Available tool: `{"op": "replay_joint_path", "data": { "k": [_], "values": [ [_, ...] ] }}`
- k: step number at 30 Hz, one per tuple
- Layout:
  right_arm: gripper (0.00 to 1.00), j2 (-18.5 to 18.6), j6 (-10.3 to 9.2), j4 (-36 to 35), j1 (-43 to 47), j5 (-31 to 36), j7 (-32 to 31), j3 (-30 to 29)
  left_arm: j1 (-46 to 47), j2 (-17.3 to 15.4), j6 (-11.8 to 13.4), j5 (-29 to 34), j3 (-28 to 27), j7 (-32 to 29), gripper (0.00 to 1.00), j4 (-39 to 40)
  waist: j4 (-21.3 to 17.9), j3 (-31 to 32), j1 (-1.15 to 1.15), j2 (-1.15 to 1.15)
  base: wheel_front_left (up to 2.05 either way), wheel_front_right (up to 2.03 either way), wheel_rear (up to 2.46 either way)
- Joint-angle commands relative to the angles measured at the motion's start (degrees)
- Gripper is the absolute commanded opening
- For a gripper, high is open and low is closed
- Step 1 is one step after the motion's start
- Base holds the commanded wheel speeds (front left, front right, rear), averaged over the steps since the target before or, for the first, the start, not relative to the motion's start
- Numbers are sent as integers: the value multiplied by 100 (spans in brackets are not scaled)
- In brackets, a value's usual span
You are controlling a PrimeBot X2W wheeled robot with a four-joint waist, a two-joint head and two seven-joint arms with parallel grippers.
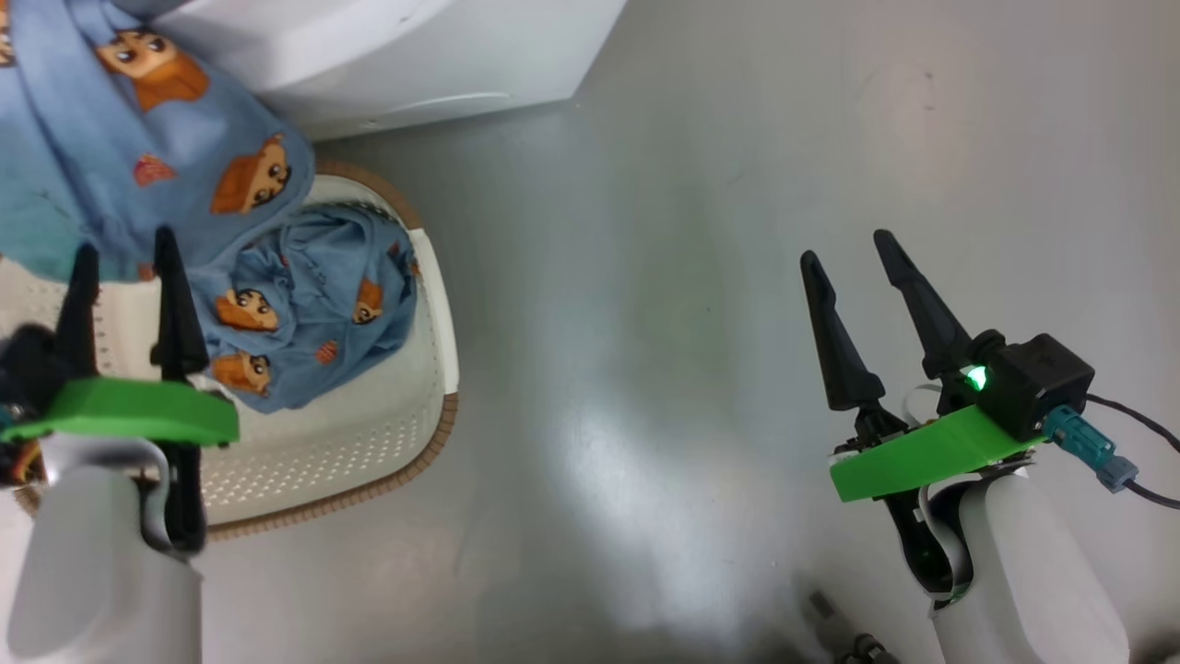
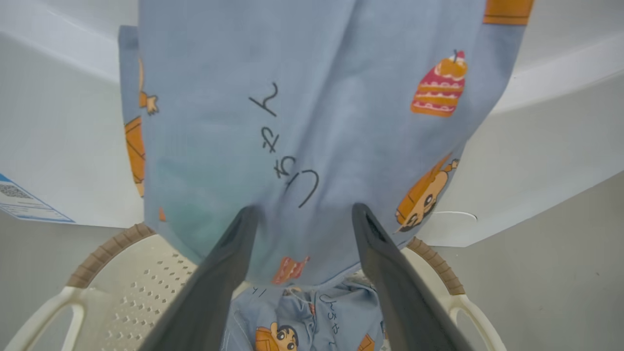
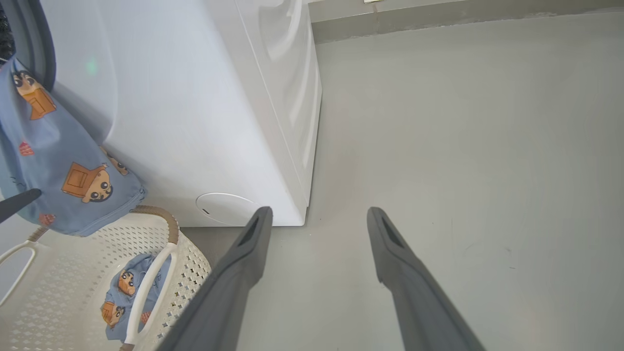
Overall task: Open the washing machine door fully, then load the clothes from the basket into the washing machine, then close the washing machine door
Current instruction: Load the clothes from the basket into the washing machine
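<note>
- My left tool [image 1: 127, 242] is spread wide and pinches nothing. It hangs over the basket [image 1: 433, 443], fingertips at the lower hem of the hanging blue garment [image 1: 138, 138].
- That garment drapes down the front of the washing machine [image 1: 387, 55], apparently from its mouth, and its hem hangs over the basket. A second, bunched piece [image 1: 313, 304] lies inside the basket on the side nearer my right arm.
- I judge the loading half done: one piece is partly in and one is not yet picked.
- For the hanging piece, I'd push the fingers past the hem for a deep bite, close on a thick fold, then lift up and inward, so nothing trails over the lip to foul the closing later.
- For the bunched piece, I'd come down on its highest fold, clear of the handle and the perforated wall.
- My right tool [image 1: 848, 247] is spread and empty over bare floor [image 1: 691, 277], well apart from the basket. I'd leave it there.
</note>
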State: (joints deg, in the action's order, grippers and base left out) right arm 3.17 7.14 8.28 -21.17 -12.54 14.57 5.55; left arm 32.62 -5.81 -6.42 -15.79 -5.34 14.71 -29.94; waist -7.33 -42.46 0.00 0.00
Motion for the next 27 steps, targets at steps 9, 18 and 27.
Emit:
{"op": "replay_joint_path", "data": {
  "k": [9, 18, 27],
  "values": [
    [100, -29, 35, -181, 105, -123, 43, 104, 659, -356, -103, -447, 96, 29, 100, -534, -216, -353, 0, 0, 0, 0, 0],
    [100, -29, 35, -179, 74, -205, 43, 94, 1089, -653, -105, -789, 144, 29, 100, -521, -253, -433, 0, 0, 0, 0, 0],
    [100, -29, 35, -64, 41, -256, 43, 125, 471, -421, -46, -252, -171, 29, 0, -168, -140, -65, 0, 0, 0, 0, 0]
  ]
}}
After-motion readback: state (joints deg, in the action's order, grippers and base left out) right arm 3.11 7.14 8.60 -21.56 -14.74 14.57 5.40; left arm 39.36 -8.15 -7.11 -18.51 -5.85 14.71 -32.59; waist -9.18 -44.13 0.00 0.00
